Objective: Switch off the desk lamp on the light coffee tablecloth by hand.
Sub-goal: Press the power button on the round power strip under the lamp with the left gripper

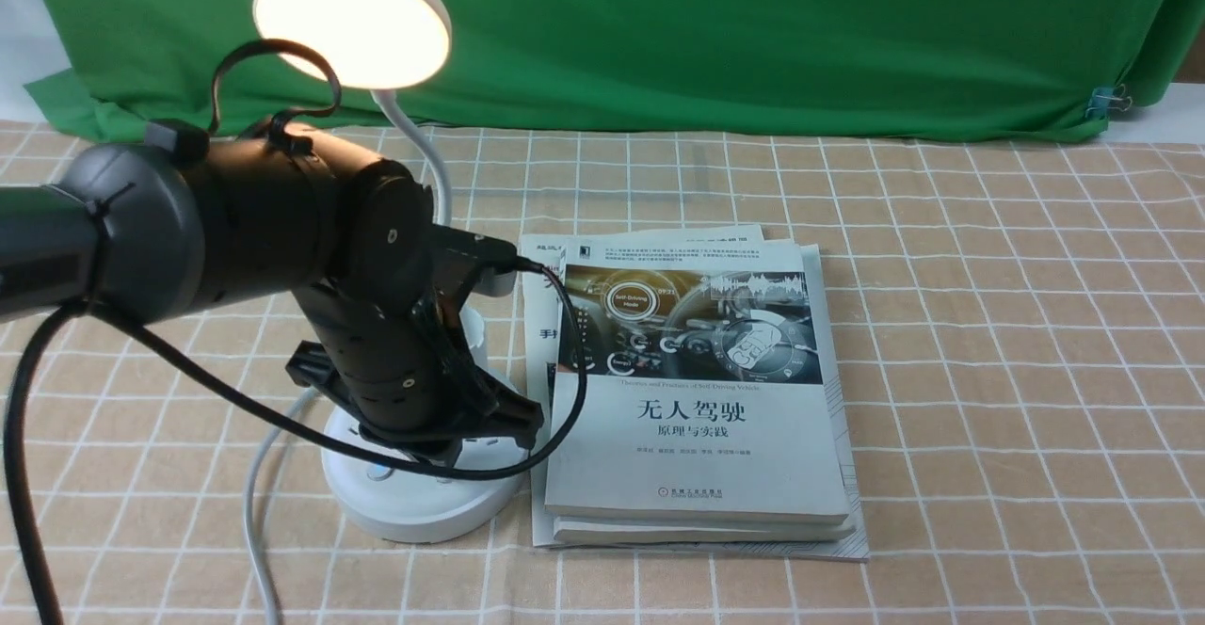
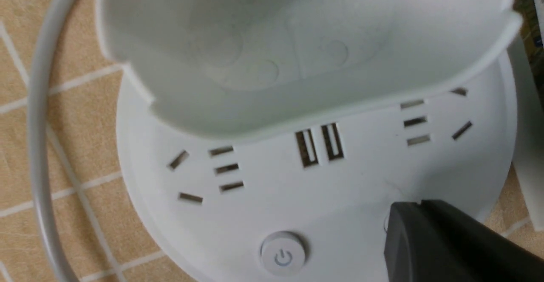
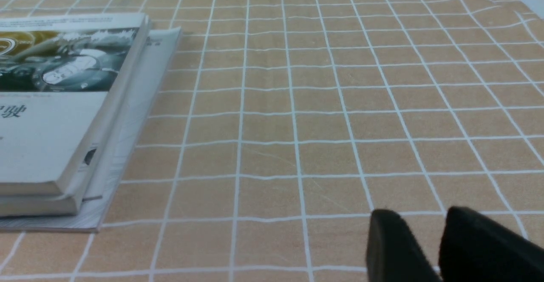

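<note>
At the far left of the front view the white cord (image 1: 256, 512) runs forward over the light coffee tablecloth (image 1: 988, 324) from the desk lamp (image 1: 353, 18). The lamp stands left of centre on the cloth, its disc head glowing in front of the green backdrop (image 1: 753, 32). The left arm reaches in from the left edge and bends down over the lamp, so the hand (image 1: 438, 423) sits low over the round socket base (image 1: 424, 507) and hides the front of the pen cup (image 2: 297, 52).

The left wrist view looks straight down on the base. Two black fingertips (image 2: 425, 235), shut together, rest on or just above the white top beside the power button (image 2: 282, 254), not on it. The fingertips cover a small round edge that may be a second button. Both fingers show, pressed together, so the hand is shut, and it grips nothing visible.

Just right of the base and almost touching it lies a stack of books (image 1: 701, 437), flat, on a sheet of paper. Further right the cloth is bare squares – and the right gripper (image 3: 425, 231) hangs over them, fingers drawn almost together with a thin strip of cloth showing between, holding nothing
</note>
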